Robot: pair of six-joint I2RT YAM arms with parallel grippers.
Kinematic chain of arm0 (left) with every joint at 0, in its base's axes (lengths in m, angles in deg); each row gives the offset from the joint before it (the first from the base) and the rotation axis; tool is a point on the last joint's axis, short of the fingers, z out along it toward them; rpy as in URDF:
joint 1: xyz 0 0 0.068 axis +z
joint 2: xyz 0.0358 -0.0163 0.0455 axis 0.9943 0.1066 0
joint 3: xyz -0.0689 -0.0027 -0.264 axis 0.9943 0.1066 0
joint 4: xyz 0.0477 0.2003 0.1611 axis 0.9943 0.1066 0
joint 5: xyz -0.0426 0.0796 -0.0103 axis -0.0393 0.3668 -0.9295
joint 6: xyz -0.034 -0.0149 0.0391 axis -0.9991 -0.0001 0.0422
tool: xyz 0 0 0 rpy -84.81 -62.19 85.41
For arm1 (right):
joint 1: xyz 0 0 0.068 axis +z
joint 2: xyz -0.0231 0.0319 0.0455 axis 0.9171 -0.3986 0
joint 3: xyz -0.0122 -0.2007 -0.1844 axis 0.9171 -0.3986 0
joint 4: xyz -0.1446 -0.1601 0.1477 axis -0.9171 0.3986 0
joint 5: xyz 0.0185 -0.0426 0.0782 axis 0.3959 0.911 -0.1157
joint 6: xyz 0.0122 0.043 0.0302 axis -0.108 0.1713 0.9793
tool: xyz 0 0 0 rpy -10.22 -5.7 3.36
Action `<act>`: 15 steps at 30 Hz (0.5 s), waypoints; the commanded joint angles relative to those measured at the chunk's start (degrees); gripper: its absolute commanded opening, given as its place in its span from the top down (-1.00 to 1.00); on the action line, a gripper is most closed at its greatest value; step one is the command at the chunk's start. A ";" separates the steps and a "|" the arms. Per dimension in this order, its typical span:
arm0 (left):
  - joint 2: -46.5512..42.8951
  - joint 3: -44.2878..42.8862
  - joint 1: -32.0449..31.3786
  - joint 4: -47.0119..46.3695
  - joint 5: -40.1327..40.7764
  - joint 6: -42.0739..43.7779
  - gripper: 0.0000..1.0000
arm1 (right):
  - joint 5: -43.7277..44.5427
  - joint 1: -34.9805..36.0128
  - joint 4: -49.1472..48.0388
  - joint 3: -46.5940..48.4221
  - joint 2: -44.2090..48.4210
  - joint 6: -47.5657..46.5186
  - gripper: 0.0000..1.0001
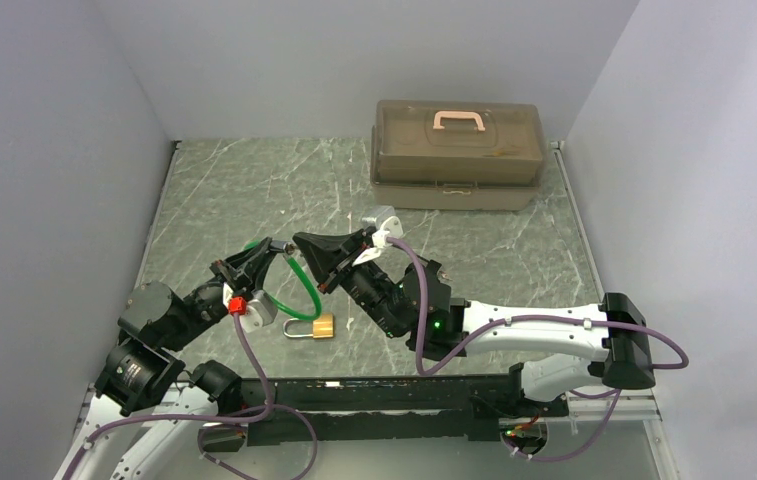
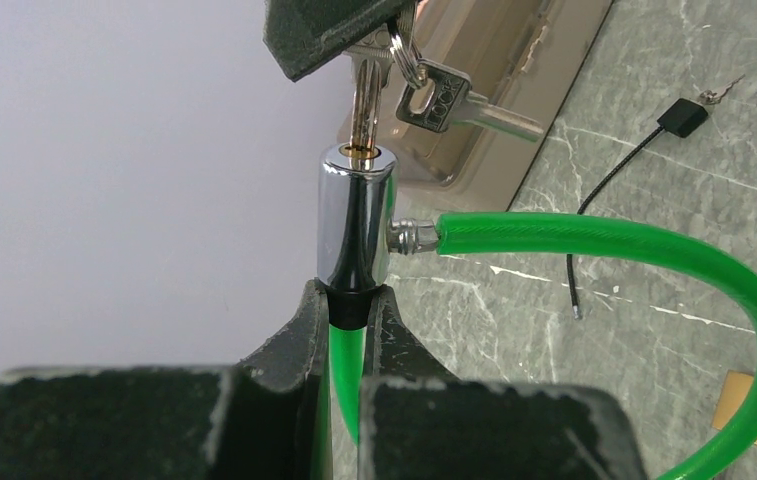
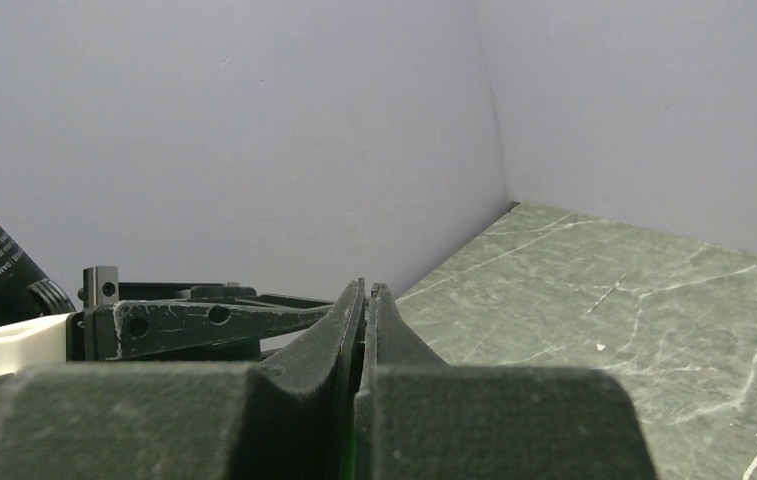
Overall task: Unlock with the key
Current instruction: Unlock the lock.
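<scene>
White-veined marble table (image 1: 234, 190), lavender walls (image 1: 354, 60), tan toolbox (image 1: 457, 155) at one o'clock. The left gripper (image 2: 349, 300) pinches the green cable (image 2: 604, 240) just below its chrome barrel (image 2: 354, 215). The right gripper (image 3: 366, 295), pressed together, pinches the key (image 2: 363, 105), which stands in the barrel's top.

The silver key (image 2: 364, 110) stands upright, blade in the chrome cable-lock cylinder (image 2: 354, 215).

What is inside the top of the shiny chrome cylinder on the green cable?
A thin silver metal key stands in its brass keyhole, held by the right hand. The key's tip is hidden inside the shiny chrome cylinder.
</scene>
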 commanded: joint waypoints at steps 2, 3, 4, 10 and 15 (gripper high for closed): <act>-0.82 -3.19 -0.06 -5.48 -1.32 -1.26 1.00 | -0.04 0.25 -1.95 0.20 1.53 0.01 1.00; -0.77 -3.19 -0.08 -5.52 -1.30 -1.28 1.00 | -0.25 0.28 -1.87 0.29 1.39 0.09 1.00; -0.76 -3.18 -0.02 -5.52 -1.25 -1.16 1.00 | -0.54 0.31 -1.77 0.47 1.29 0.20 1.00; -0.59 -3.54 0.12 -5.96 -0.83 -2.74 1.00 | -1.63 0.22 -1.49 0.48 0.08 0.40 1.00; -0.44 -4.27 0.50 -6.26 -1.35 -5.38 1.00 | -1.33 0.27 -1.77 0.48 -1.22 -1.08 1.00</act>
